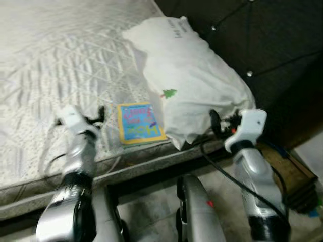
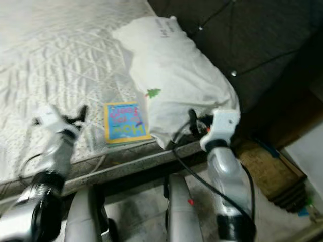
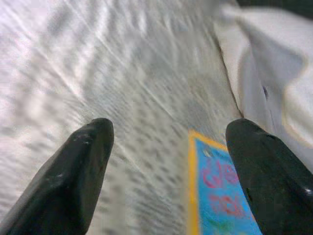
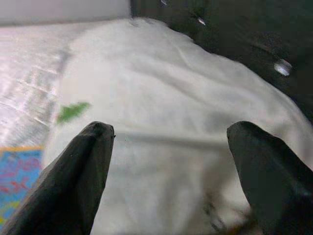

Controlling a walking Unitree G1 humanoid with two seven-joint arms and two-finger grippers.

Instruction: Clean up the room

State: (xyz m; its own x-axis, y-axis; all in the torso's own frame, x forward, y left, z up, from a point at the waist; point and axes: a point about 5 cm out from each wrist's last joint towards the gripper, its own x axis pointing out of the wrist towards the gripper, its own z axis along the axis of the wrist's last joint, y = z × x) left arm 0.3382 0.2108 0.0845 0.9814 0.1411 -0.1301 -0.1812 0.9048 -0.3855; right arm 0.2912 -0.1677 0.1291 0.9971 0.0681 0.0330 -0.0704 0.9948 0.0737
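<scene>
My left claw (image 3: 166, 161) hovers spread beside the book (image 1: 139, 122); my right claw (image 4: 171, 166), spread, faces the pillow (image 1: 189, 75).

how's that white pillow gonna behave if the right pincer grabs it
The pillow looks soft and creased, so it will probably sag and fold around a pinch rather than lift flat. It seems bulky but light. Its corner overhangs the mattress edge near the open right pincer, so a pull may slide it off easily.

Soft indoor light (everything motion-blurred)
</scene>
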